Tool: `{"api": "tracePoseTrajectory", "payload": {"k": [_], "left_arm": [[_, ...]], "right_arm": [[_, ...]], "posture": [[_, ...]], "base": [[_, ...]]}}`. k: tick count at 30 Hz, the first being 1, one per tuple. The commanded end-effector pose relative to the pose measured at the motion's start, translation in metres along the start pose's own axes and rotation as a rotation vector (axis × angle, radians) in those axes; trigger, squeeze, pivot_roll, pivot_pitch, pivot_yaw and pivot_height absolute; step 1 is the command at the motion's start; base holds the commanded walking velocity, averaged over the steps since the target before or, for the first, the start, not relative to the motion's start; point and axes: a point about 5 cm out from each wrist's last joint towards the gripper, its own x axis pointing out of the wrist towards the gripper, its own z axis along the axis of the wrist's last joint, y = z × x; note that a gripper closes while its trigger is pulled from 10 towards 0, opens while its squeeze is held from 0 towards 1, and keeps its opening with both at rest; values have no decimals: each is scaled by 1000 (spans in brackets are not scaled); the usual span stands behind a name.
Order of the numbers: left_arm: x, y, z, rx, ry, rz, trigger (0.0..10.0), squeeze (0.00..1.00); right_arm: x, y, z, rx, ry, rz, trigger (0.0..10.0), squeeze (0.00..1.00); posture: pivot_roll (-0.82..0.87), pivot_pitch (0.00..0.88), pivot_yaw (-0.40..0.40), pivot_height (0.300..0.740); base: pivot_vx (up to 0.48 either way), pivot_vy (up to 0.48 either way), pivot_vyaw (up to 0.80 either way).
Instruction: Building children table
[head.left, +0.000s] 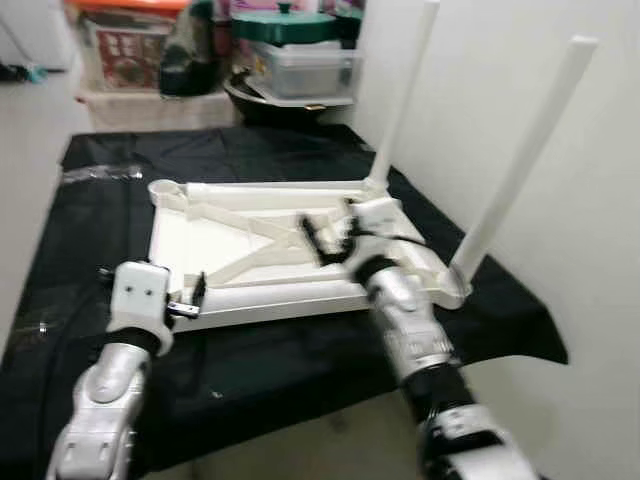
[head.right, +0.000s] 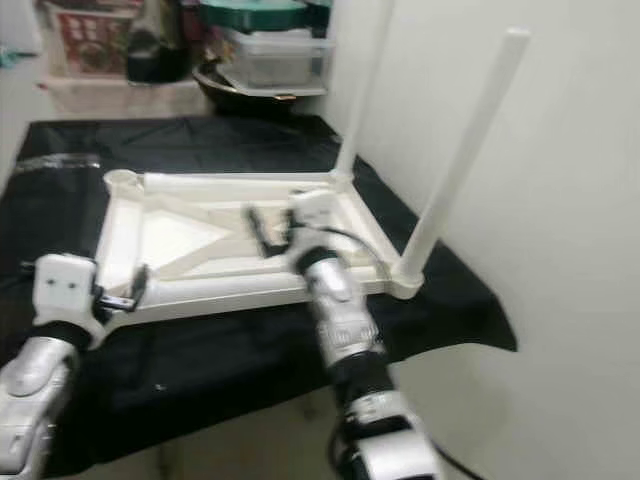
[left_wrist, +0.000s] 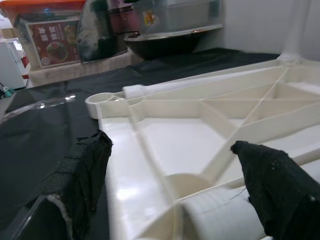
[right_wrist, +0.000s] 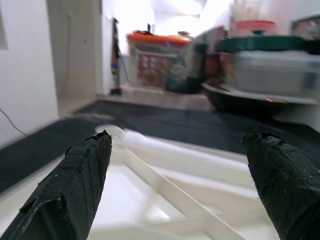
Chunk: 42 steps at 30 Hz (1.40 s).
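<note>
A white plastic tabletop (head.left: 200, 240) lies upside down on a black cloth (head.left: 100, 220). Two white legs stand upright in its right corners, the far one (head.left: 405, 100) and the near one (head.left: 520, 170). The far left corner socket (left_wrist: 102, 100) is empty, and a white tube (left_wrist: 150, 90) lies beside it along the far rim. My left gripper (head.left: 152, 272) is open at the near left corner, its fingers on either side of the tabletop's left rim. My right gripper (head.left: 322, 238) is open over the tabletop's cross ribs, pointing left and holding nothing.
A white wall (head.left: 560, 80) runs close along the right side, behind the upright legs. Beyond the cloth stand an orange-lidded box (head.left: 125, 40), a green-lidded pot on clear containers (head.left: 300, 45) and a dark pan (head.left: 270, 100). A clear plastic piece (head.left: 100, 173) lies on the cloth at far left.
</note>
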Motion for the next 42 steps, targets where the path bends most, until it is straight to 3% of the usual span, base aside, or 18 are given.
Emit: {"api": "tracePoseTrajectory", "payload": {"k": [1, 8, 18, 22, 28, 42], "left_arm": [[-2, -6, -1, -14, 16, -12, 10000, 0], [-2, -6, 2, -16, 17, -1, 10000, 0], [-3, -10, 1, -24, 23, 12, 10000, 0], [-4, -7, -1, -1, 26, 21, 10000, 0], [-6, -15, -3, 17, 40, 1, 10000, 0], [-9, -18, -12, 6, 77, 4, 10000, 0]], "right_arm": [[-7, -5, -3, -4, 28, -34, 10000, 0], [-13, 3, 0, -64, 53, 3, 10000, 0], [-15, 4, -2, -48, 109, -29, 10000, 0], [-13, -13, -17, 6, 232, -215, 10000, 0], [-14, -34, -23, 22, 298, -357, 10000, 0], [-23, -28, -31, 2, 316, -366, 10000, 0]], "posture": [[150, 0, -83, 740], [153, 0, -91, 740], [162, 0, -93, 740], [162, 0, -95, 740], [172, 0, -102, 740], [164, 0, -85, 740]], "base": [[0, 480, 0], [0, 480, 343], [0, 442, 773], [0, 0, 200], [0, 0, 0], [0, -329, 0]]}}
